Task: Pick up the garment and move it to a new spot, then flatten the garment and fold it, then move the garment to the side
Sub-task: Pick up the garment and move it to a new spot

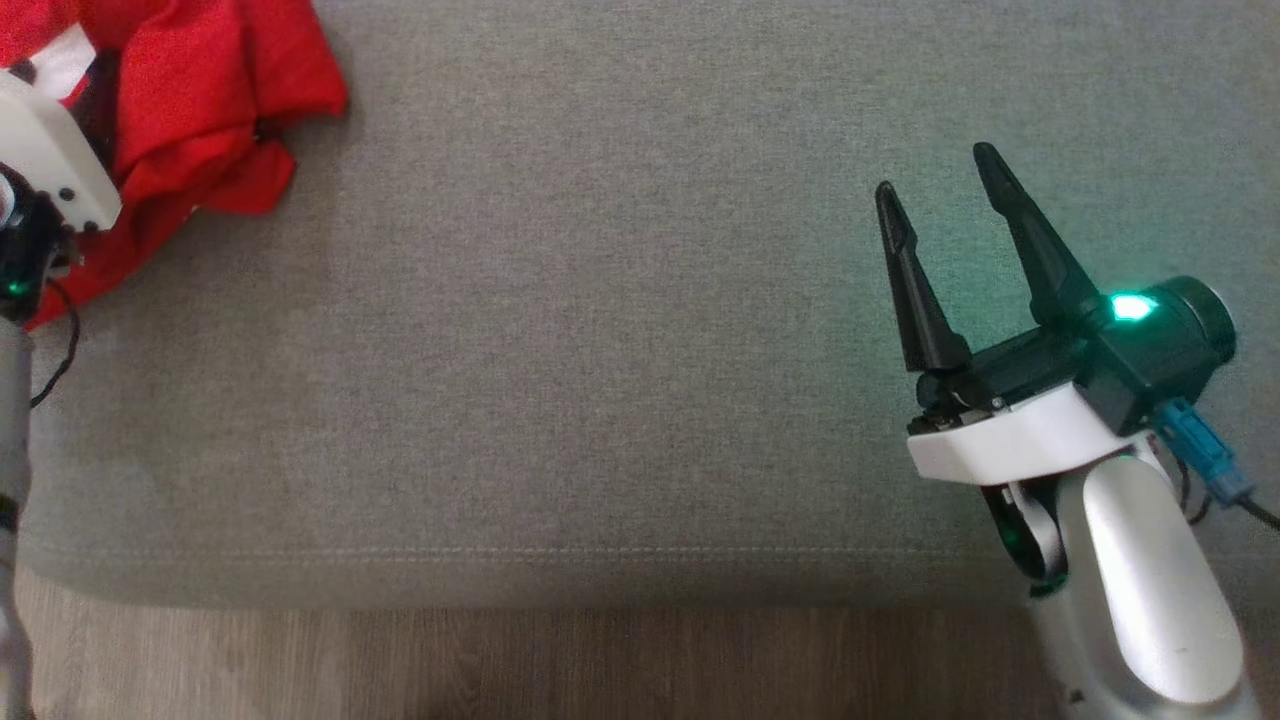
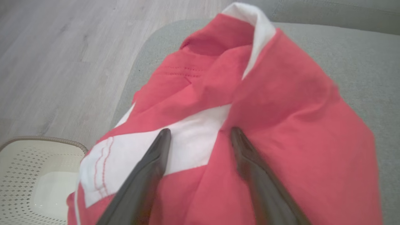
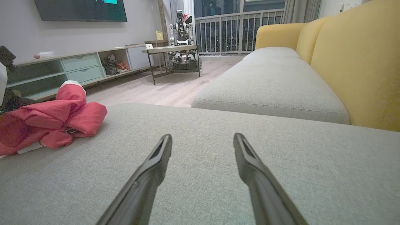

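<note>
Left gripper (image 2: 200, 131) is spread wide, both fingers aimed down into the crumpled red-and-white garment (image 2: 297, 109). Nothing is pinched yet, and I can't tell if the tips actually touch the cloth. The garment sits bunched at the left end of the grey sofa cushion (image 1: 600, 350), right by its edge, with a pale perforated basket (image 2: 31, 168) down on the wood floor (image 2: 47, 62) beside it.

So I'd call this the very first step, the pick-up. The next move needs the fingers to close on a fold, probably that white band between them, then lift and carry it toward the bare middle of the cushion. Right gripper (image 1: 935, 170) is spread too and empty, low over the cushion, well apart from the garment, fingers pointing away from the robot.
</note>
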Robot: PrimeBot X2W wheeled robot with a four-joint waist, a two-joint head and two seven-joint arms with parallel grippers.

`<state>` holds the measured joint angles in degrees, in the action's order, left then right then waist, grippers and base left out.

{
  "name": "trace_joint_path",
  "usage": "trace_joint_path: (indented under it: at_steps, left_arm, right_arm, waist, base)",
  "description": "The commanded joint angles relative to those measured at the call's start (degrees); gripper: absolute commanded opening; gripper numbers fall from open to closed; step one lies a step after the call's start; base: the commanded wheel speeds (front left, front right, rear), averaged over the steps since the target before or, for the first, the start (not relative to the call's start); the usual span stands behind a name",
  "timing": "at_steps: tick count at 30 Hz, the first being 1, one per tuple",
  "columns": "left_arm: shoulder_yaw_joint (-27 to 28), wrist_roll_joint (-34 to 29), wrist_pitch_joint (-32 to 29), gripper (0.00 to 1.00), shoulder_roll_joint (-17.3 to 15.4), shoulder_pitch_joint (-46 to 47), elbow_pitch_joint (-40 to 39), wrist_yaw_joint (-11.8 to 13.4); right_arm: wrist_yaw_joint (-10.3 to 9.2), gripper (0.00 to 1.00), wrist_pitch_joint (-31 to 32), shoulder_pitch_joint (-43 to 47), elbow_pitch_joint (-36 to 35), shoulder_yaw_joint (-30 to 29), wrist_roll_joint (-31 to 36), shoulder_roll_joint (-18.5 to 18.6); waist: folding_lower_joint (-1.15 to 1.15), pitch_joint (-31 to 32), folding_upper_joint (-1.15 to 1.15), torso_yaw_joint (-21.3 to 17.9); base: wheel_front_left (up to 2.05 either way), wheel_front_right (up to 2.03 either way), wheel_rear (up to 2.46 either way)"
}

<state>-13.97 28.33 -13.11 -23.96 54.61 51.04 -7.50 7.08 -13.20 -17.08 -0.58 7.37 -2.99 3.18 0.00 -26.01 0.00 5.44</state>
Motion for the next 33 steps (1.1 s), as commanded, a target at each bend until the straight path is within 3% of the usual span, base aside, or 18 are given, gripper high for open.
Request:
trace_joint_path:
  at_steps: [1,9,19,25,33]
  left_arm:
    - [1.3,0.6,0.0,0.0,-3.9,2.5,-0.5,0.0]
    - [-1.8,4.1,3.8,0.0,-3.4,4.6,2.0,0.0]
    - [-3.1,5.2,15.8,0.0,-3.4,4.9,1.2,0.0]
    - [-3.0,5.4,24.0,0.0,-2.3,3.3,-1.8,0.0]
    - [-2.0,5.0,27.1,0.0,-2.7,-0.9,-10.6,1.5]
  right_arm:
    - [0.41,1.0,-0.5,-1.3,-2.1,1.1,0.2,-0.3]
    - [0.41,1.0,-0.7,-1.5,-1.6,0.5,0.3,-0.3]
    - [0.41,1.0,-1.1,-0.1,0.3,0.0,-0.6,-0.3]
    - [0.41,1.0,-1.4,1.8,1.6,0.0,-1.8,-0.3]
    - [0.41,1.0,-1.7,3.6,2.6,0.5,-3.6,-0.3]
  waist:
    - [0.0,0.0,0.0,0.0]
    - [0.0,1.1,0.0,1.0]
    - [0.0,6.5,0.0,2.9]
    - [0.0,11.6,0.0,4.1]
    - [0.0,16.3,0.0,3.8]
  base:
    - [0.0,0.0,0.0]
    - [0.0,0.0,0.0]
    - [0.0,0.0,0.0]
    - [0.0,0.0,0.0]
    - [0.0,0.0,0.0]
